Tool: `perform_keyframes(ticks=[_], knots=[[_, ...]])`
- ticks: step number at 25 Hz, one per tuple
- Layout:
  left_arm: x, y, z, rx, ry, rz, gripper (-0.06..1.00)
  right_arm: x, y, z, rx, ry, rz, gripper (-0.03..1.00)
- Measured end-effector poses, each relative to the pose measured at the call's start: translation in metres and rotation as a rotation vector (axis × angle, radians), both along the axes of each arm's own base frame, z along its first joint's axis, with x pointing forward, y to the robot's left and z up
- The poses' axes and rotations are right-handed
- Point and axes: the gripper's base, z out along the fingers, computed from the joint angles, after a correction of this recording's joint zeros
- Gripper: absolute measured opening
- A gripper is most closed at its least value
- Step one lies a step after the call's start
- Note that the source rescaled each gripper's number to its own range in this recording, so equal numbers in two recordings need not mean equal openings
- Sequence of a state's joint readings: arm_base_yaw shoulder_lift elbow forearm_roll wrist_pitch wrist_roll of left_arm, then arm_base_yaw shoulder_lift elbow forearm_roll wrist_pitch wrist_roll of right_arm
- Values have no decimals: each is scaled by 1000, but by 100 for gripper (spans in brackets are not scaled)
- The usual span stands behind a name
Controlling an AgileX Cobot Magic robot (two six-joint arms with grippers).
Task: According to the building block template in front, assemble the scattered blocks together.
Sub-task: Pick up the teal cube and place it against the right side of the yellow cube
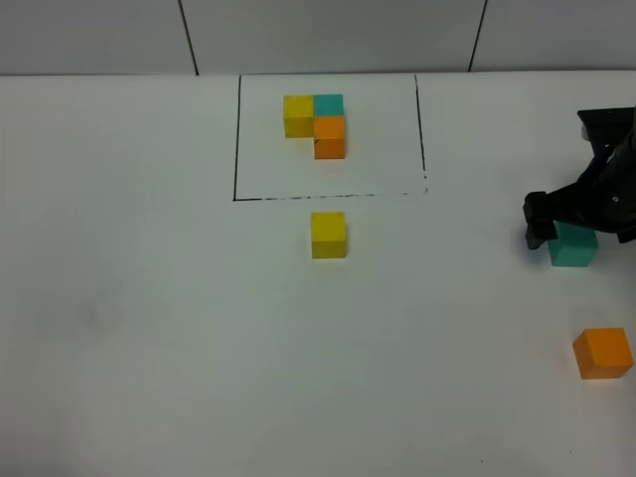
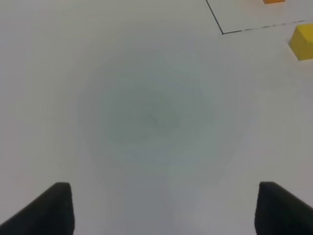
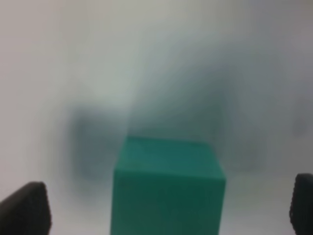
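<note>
"Right wrist view: the teal cube (image 3: 168,186), on the table's right side, sits between the spread fingers of the right gripper (image 3: 164,210), and neither touches it. Close now?"

"I'd keep the pads square to its flat faces and close slowly, so it doesn't twist."

"Then where?"

"The template (image 1: 314,124), far centre, has teal right of yellow. So set it flush against the right face of the loose yellow cube (image 1: 328,235). The orange cube (image 1: 602,353), near right, waits. The left gripper (image 2: 168,210) hangs empty, fingers apart."
</note>
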State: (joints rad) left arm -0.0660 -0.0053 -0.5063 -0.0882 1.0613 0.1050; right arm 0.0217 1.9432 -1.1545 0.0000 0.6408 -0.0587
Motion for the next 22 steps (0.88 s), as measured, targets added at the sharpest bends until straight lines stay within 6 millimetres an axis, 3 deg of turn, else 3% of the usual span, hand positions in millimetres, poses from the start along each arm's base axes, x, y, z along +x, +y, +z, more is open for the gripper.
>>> perform_keyframes(ticks=[7, 11, 13, 16, 20, 22], knots=[[0, 0, 0, 0, 0, 0, 75, 2, 1, -16, 15, 27, -15, 96], [0, 0, 0, 0, 0, 0, 75, 2, 1, -23, 15, 42, -16, 87], [0, 0, 0, 0, 0, 0, 75, 4, 1, -22, 16, 36, -16, 75], [0, 0, 0, 0, 0, 0, 75, 5, 1, -21, 16, 37, -16, 48], [0, 0, 0, 0, 0, 0, 75, 2, 1, -21, 15, 70, -16, 0], [0, 0, 0, 0, 0, 0, 75, 3, 1, -19, 14, 79, -15, 1]])
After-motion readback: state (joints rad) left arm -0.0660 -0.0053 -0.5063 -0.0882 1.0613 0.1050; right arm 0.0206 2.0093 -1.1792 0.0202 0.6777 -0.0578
